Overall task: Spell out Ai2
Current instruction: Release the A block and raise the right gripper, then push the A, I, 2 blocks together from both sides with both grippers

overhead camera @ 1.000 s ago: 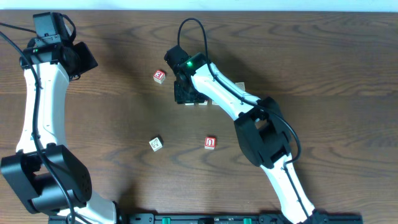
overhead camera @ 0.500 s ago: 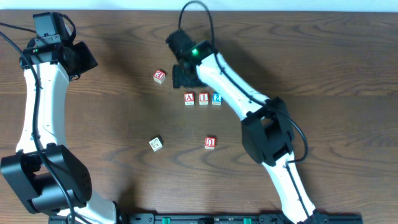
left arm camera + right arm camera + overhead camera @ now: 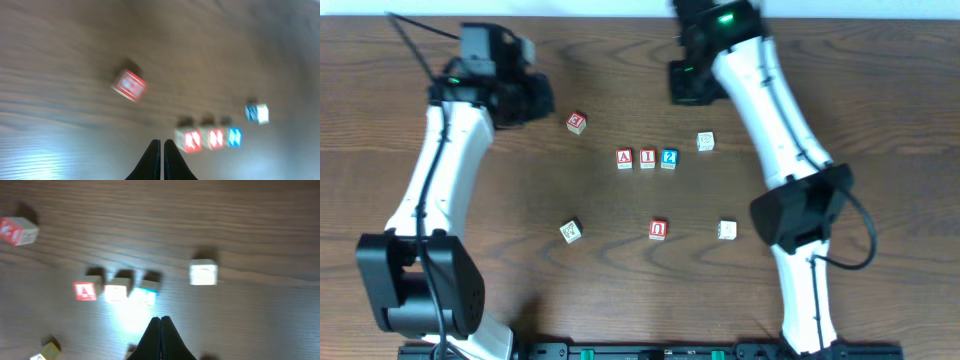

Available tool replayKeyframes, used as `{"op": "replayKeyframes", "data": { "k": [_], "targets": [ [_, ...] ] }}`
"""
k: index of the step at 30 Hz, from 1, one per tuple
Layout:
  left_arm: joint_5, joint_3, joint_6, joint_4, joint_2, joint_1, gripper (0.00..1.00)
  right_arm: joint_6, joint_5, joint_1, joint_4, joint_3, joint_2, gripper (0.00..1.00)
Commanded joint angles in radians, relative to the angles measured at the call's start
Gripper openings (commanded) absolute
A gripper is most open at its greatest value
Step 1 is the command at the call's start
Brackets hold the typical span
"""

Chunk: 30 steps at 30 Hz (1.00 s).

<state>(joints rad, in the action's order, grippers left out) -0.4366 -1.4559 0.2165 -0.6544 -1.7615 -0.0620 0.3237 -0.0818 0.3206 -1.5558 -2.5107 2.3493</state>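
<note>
Three small cubes stand in a row mid-table: the red "A" (image 3: 624,158), the red "I" (image 3: 647,158) and the blue "2" (image 3: 668,158), side by side and close together. The left wrist view shows them blurred, the A (image 3: 189,140), the I (image 3: 215,138) and the 2 (image 3: 234,137). From the right wrist they appear as the A (image 3: 84,291), the I (image 3: 116,292) and the 2 (image 3: 145,295). My left gripper (image 3: 538,100) hovers back-left of the row, shut and empty (image 3: 161,142). Behind the row, my right gripper (image 3: 683,85) is shut and empty (image 3: 161,318).
A tilted red-framed cube (image 3: 577,122) lies near my left gripper. A pale cube (image 3: 705,142) sits right of the row. Nearer the front lie a tilted pale cube (image 3: 570,231), a red-framed cube (image 3: 658,229) and another pale cube (image 3: 727,230).
My right gripper has lifted off the row and pulled back toward the back of the table, uncovering the three cubes. My left arm swung in from the far left. Both grippers have shut.
</note>
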Motion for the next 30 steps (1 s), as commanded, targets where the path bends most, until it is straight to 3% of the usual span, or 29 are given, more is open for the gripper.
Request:
{"op": "replayKeyframes", "data": {
  "k": [1, 7, 14, 18, 22, 27, 30],
  "targets": [
    [-0.100, 0.059, -0.011, 0.005, 0.014, -0.001, 0.06, -0.123, -0.148, -0.073, -0.016, -0.006, -0.016, 0.01],
    [-0.180, 0.134, -0.055, -0.008, 0.014, -0.014, 0.06, -0.327, -0.382, -0.133, 0.023, 0.101, -0.016, 0.02],
    [-0.060, 0.146, -0.021, -0.026, 0.014, -0.069, 0.06, -0.544, -0.603, -0.149, 0.014, 0.245, -0.016, 0.01],
    [-0.061, 0.167, 0.027, -0.034, 0.014, -0.066, 0.06, -0.550, -0.645, -0.179, 0.031, 0.350, -0.041, 0.02],
    [-0.061, 0.177, 0.027, -0.049, 0.014, -0.066, 0.06, -0.545, -0.657, -0.205, 0.117, 0.560, -0.179, 0.02],
    [-0.025, 0.187, 0.023, -0.021, 0.013, -0.063, 0.06, -0.468, -0.516, -0.210, 0.380, 0.962, -0.505, 0.02],
    [-0.041, 0.216, 0.041, 0.053, -0.016, -0.064, 0.06, -0.418, -0.522, -0.222, 0.504, 1.123, -0.580, 0.01]
  ]
}}
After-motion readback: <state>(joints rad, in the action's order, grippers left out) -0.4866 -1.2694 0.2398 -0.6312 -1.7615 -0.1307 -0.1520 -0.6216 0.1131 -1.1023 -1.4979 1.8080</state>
